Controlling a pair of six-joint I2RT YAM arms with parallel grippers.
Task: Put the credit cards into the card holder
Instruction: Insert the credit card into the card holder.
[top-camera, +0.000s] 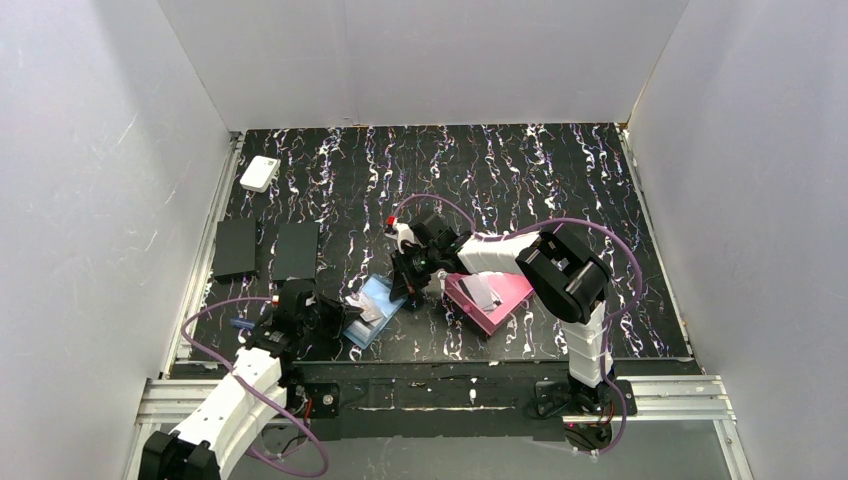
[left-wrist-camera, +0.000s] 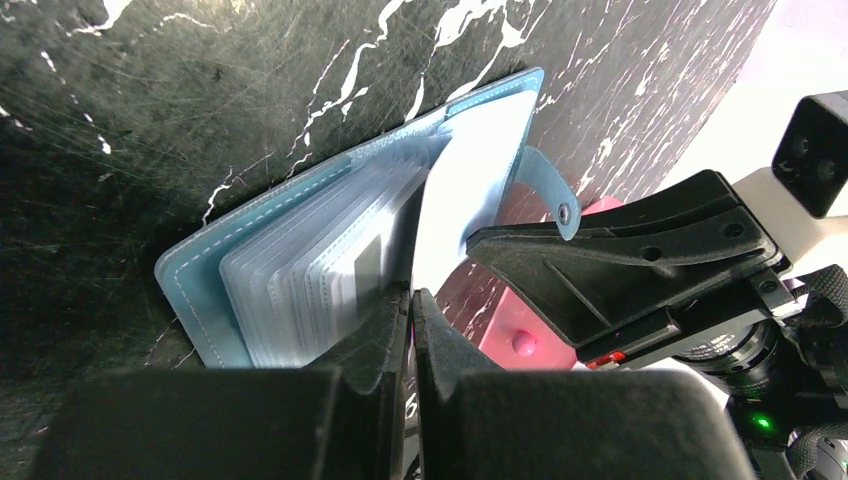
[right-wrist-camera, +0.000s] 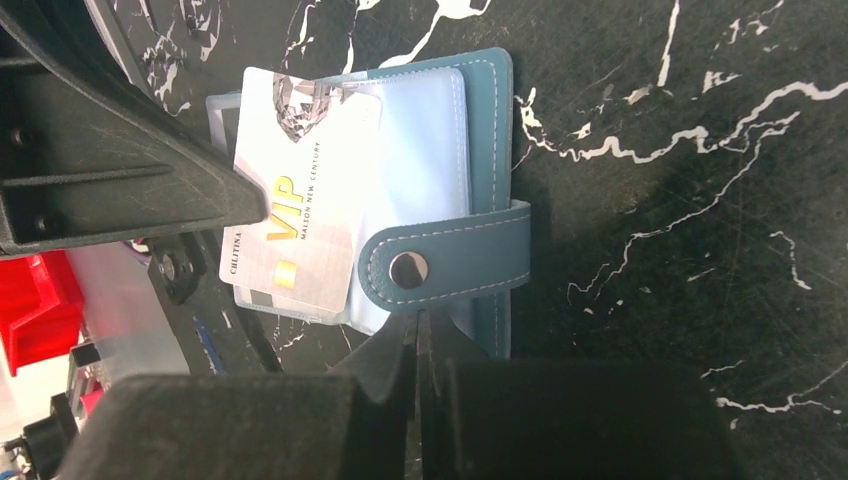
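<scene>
Spreading across the white-walled cell, the black marbled table (top-camera: 520, 180) carries everything. The right arm (top-camera: 560, 270) reaches leftward from its base to the middle of the table, and the left arm (top-camera: 240, 385) leans in from the near left corner. Two black slabs (top-camera: 235, 248) lie side by side at the left, with a small white box (top-camera: 260, 173) beyond them. A pink tray (top-camera: 515, 290) sits under the right arm with a grey-white card (top-camera: 482, 292) on it.

Just left of the tray, between the two grippers, the card holder (top-camera: 372, 308) lies open on the table. The left gripper (left-wrist-camera: 412, 300) has its fingers pressed together, their tips at the near edge of the clear pocket stack. Whether a thin leaf is nipped there cannot be told. The right gripper (right-wrist-camera: 420, 325) is likewise closed tight, with its tips meeting the wallet's edge just below the snap tab (right-wrist-camera: 450, 265). Again, a pinch on the cover cannot be confirmed.

A pale credit card (right-wrist-camera: 300, 220) with gold VIP lettering lies over the pale blue pockets. One edge of it is against the left gripper's black finger body. The tab's metal button (right-wrist-camera: 408, 269) faces up beside the card's corner.
</scene>
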